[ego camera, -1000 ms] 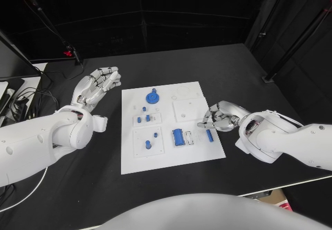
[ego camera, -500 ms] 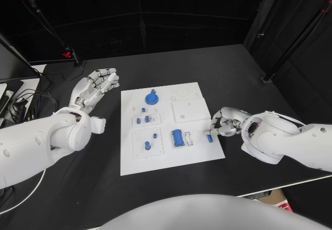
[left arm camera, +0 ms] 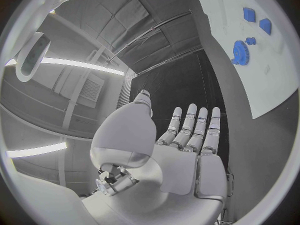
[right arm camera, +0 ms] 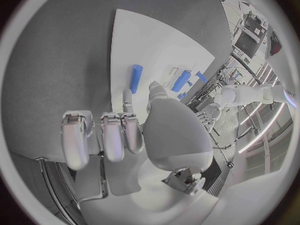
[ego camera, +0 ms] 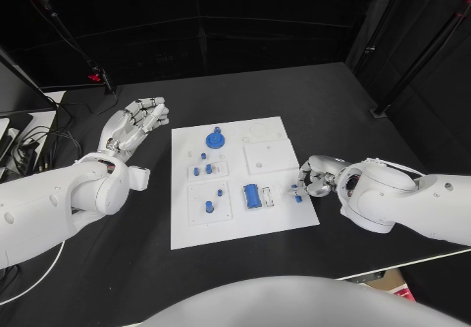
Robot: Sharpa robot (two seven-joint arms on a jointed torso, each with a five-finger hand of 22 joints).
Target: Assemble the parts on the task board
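Right wrist view: right hand [right arm camera: 134, 135] w/ silver fingers curled in, nothing held, hovering just beside the small blue cylinder part [right arm camera: 135, 78] lying loose on the white plate task board [right arm camera: 156, 45], near its right edge. Head view: same part [ego camera: 297, 198] right by the hand [ego camera: 319, 178]. Imo next = pinch it across the short axis, lift straight so it doesn't roll, then seat it. Left hand [ego camera: 135, 122] flat, fingers apart, empty, off the board's left side.
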